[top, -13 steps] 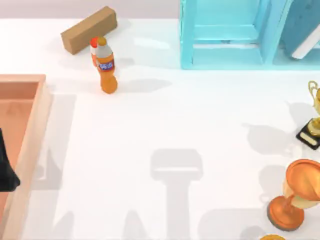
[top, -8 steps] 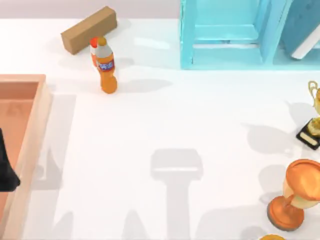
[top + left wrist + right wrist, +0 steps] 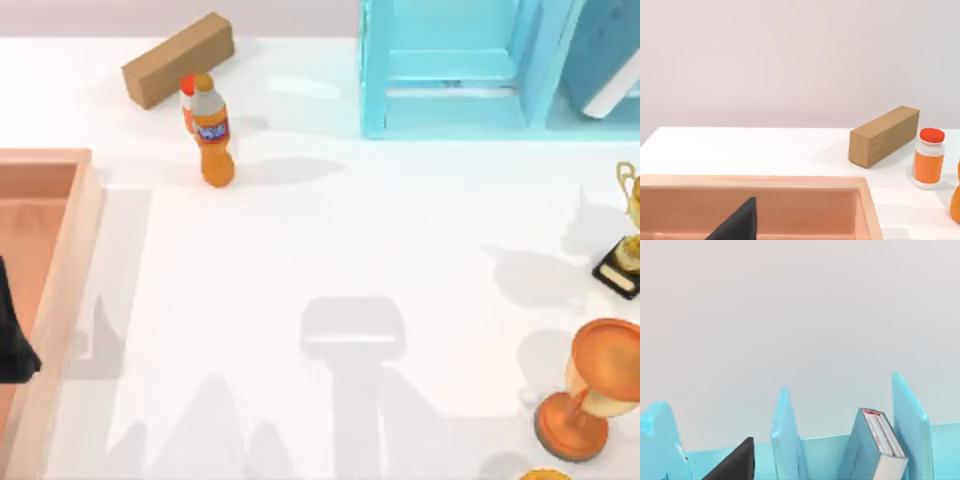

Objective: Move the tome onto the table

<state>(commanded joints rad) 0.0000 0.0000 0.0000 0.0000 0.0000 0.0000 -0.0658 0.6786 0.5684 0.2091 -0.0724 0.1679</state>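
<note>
The tome is a thick light-blue book that leans inside the right bay of the cyan shelf at the table's back right. In the right wrist view the tome leans at an angle between two cyan dividers, showing white pages with red trim. A dark part of my right gripper shows in front of the shelf, apart from the book. My left gripper hangs over the wooden tray at the left edge. The white table spreads between them.
A tan cardboard box lies at the back left. An orange bottle stands beside it, with a small red-capped bottle just behind. A gold trophy and a copper cup trophy stand along the right edge.
The arm shadows along the table's front edge have grown and shifted, and the shadow near the gold trophy has moved back. The objects have not moved.
</note>
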